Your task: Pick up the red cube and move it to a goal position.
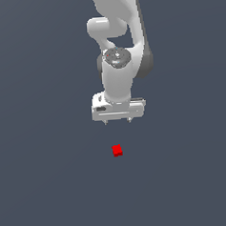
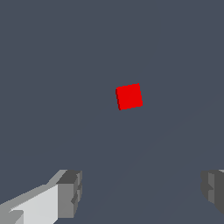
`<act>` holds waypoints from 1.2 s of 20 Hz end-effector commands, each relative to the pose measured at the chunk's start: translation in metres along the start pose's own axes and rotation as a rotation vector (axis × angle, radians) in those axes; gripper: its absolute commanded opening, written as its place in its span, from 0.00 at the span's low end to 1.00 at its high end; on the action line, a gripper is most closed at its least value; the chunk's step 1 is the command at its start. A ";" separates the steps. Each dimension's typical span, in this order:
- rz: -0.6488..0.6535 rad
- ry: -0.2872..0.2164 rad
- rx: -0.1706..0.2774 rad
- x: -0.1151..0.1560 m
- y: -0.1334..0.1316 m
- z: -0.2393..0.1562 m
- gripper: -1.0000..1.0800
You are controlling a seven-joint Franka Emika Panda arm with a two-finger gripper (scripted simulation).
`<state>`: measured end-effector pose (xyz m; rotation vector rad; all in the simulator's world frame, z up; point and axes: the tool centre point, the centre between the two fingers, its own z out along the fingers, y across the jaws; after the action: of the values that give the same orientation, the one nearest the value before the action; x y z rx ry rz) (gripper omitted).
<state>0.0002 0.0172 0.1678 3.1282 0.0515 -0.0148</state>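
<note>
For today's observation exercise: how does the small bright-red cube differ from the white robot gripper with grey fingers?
The small bright-red cube is one plain red block; the white robot gripper is white with grey fingers. The cube is far smaller. The cube lies apart on the dark surface, ungripped; the gripper hangs open on the arm.

You see the red cube [image 1: 117,150] [image 2: 129,96], small and bright with darker sides, resting flat on the worktop [image 1: 47,177], slightly rotated, untouched.
</note>
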 end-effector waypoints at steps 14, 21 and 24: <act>-0.047 0.003 0.003 0.018 0.005 0.040 0.96; -0.106 0.007 0.008 0.041 0.009 0.089 0.96; -0.130 0.008 0.009 0.051 0.010 0.108 0.96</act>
<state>0.0453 0.0081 0.0689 3.1289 0.2360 -0.0065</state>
